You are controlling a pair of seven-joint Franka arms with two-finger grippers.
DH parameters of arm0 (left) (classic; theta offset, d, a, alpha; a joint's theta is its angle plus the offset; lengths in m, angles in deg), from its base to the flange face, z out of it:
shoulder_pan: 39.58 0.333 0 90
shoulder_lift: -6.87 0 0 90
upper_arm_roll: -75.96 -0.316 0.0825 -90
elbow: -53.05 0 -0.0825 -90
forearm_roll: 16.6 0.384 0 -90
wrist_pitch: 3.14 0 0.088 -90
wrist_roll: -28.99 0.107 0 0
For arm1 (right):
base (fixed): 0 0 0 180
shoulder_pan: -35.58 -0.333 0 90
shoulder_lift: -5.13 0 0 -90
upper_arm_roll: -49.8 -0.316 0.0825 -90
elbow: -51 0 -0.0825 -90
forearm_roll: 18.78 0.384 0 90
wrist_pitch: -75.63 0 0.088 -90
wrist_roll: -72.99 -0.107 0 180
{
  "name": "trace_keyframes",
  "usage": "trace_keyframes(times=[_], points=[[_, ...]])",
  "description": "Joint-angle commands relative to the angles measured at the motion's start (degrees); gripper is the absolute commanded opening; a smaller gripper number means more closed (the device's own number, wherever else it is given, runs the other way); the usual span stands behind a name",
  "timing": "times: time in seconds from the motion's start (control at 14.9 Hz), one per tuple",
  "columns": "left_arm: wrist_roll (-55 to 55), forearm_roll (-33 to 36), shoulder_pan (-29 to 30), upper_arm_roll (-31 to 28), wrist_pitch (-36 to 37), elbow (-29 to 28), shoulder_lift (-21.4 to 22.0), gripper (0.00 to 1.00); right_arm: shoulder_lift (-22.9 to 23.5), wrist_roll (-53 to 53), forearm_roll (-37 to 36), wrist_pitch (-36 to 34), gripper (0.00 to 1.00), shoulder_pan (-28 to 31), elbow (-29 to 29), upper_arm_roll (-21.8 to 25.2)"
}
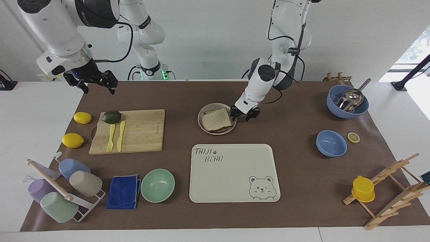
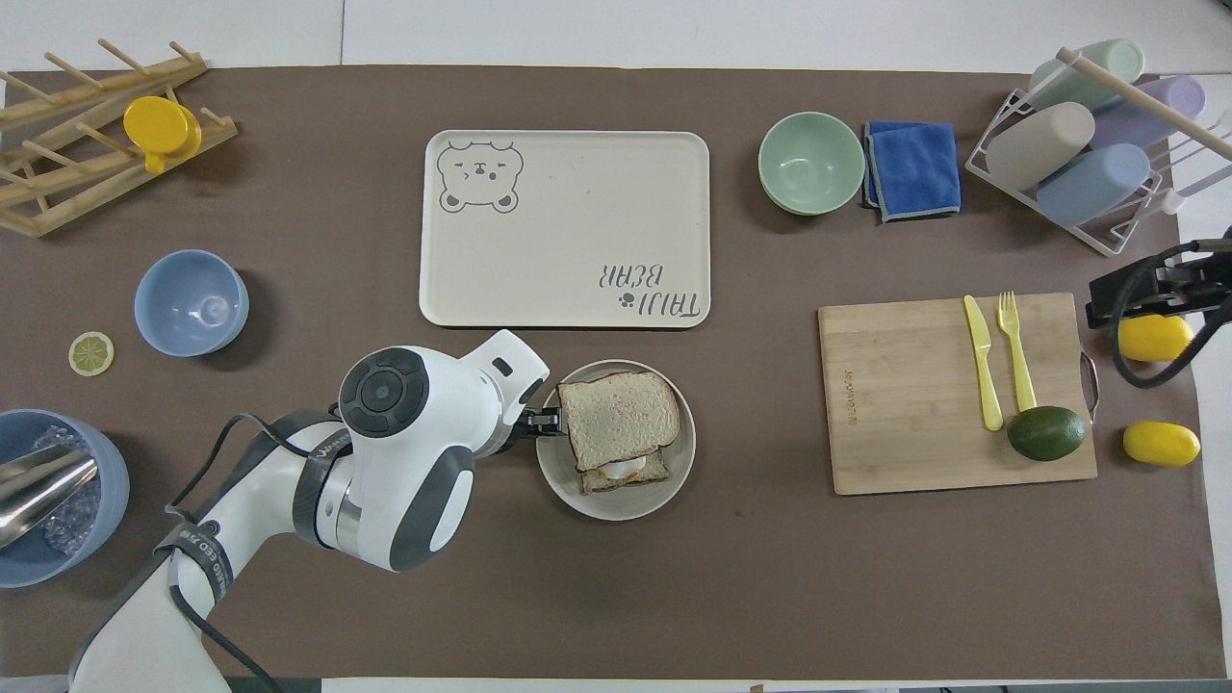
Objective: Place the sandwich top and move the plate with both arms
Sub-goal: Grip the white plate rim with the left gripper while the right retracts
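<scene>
Resting on the egg-topped toast, the sandwich top (image 1: 216,119) already sits in place on the plate (image 1: 205,128), which lies on the desk (image 1: 295,174) nearer to the robots than the bear-printed tray (image 1: 231,178); we judge the first half of the task done. Our left tool (image 1: 244,113) is low at the plate's rim on the left arm's side, its fingers part-way apart; we cannot tell whether they have hold of the rim or only straddle it. Our right tool (image 1: 95,81) hangs with its fingers spread and empty above the desk's edge toward the right arm's end, near the lemons (image 1: 82,117) and well apart from the plate. What is left, as we read it, is for that second arm to come to the rim and for both to move the plate.
</scene>
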Motion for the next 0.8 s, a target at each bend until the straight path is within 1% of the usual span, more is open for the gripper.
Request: trace_keyframes(times=[0.0, 0.13, 0.27, 0.4, 0.47, 0.54, 0.6, 0.74], points=[[-0.2, -1.1, -1.2, -0.8, -1.1, -0.6, 0.3, 0.65, -0.5, 3.8, -0.6, -0.1, 1.00, 1.6, 0.2, -0.2], [-0.2, -1.7, -1.8, -0.8, -1.2, -0.7, 0.3, 0.56, -0.3, 4.0, -0.7, 1.7, 1.00, 3.3, 0.2, -1.1], [-0.1, -1.9, -2.0, -0.8, -1.3, -0.7, -0.3, 0.47, -0.4, 4.2, -0.4, 1.3, 1.00, 6.4, 0.4, -3.6], [-0.1, -1.9, -2.0, -0.8, -1.3, -0.7, -0.3, 0.41, -0.4, 4.1, -0.4, 1.7, 1.00, 6.1, 0.5, -3.7], [-0.1, -1.9, -2.3, -0.8, -1.3, -0.7, -0.3, 0.37, -0.2, 4.1, -0.4, 1.4, 1.00, 5.5, 0.7, -3.5], [-0.1, -1.9, -2.4, -0.8, -1.3, -0.7, -0.3, 0.36, -0.1, 4.2, -0.7, 1.3, 1.00, 4.8, 0.9, -3.2], [-0.1, -1.9, -2.4, -0.8, -1.2, -0.7, -0.3, 0.32, 0.0, 4.2, -0.6, 1.3, 1.00, 4.8, 1.0, -2.7], [-0.1, -1.9, -2.4, -0.8, -1.3, -0.7, -0.3, 0.19, 0.3, 4.2, 0.1, -0.2, 1.00, 4.6, 3.0, -1.7]])
